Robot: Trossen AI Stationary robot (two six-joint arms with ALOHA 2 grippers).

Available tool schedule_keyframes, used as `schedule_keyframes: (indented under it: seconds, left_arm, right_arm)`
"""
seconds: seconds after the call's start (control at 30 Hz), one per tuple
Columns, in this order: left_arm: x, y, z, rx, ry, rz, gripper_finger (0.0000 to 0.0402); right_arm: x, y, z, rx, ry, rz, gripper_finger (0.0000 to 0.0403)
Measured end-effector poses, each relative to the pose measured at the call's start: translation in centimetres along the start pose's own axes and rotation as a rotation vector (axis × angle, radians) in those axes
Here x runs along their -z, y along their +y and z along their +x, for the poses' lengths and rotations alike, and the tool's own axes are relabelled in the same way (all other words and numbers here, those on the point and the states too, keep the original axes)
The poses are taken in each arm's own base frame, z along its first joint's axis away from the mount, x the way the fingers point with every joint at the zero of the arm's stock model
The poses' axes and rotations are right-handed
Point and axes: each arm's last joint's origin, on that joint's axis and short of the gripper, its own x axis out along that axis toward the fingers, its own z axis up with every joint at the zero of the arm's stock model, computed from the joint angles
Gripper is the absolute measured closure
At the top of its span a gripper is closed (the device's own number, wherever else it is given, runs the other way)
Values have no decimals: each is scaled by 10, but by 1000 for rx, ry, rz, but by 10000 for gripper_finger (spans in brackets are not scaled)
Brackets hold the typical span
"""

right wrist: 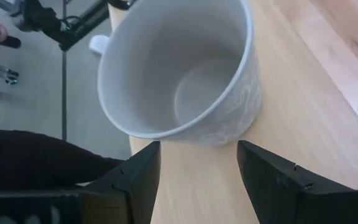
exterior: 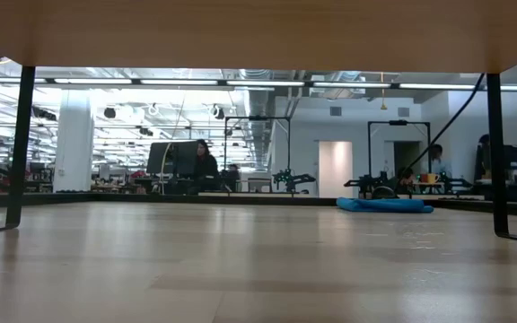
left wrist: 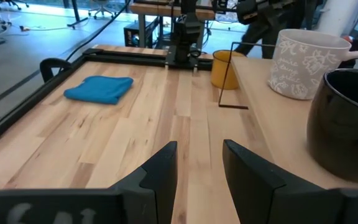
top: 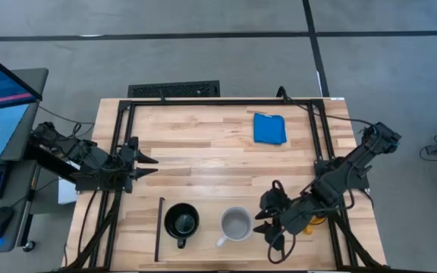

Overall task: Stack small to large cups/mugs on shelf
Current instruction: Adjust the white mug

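White mug, hard and breakable, next to my right tool

My right tool (right wrist: 197,171) stands open beside the white mug (top: 236,224); glazed, slippery, so I would grip its rim wall.

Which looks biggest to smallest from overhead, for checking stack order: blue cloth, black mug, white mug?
1. Blue cloth.
2. Black mug and white mug: rims look alike, so unranked.

Two mugs (top: 181,222) (top: 236,224) stand side by side on the shelf (top: 203,243); cloth (top: 269,128) lies well behind them.
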Motion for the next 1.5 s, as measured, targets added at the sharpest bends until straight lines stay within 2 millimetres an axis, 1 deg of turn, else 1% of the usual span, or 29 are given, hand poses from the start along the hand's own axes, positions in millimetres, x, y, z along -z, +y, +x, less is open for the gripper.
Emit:
schedule_keyframes:
  seconds: [0.17, 0.3, 0.8, 1.07, 1.5]
  left_arm:
    - [0, 0, 0, 0, 0, 0, 283]
    - [0, 0, 0, 0, 1, 0, 283]
    - [0, 0, 0, 0, 4, 2, 283]
    - [5, 1, 0, -15, 53, -8, 283]
    - [6, 2, 0, -18, 56, -14, 283]
  right_arm:
    - [-4, 5, 2, -5, -6, -12, 168]
    - [-9, 5, 2, -9, -20, -17, 168]
    - [-32, -12, 7, 20, -47, -62, 168]
    - [-43, -21, 10, 30, -51, -92, 168]
    - [-57, -34, 12, 33, -38, -117, 168]
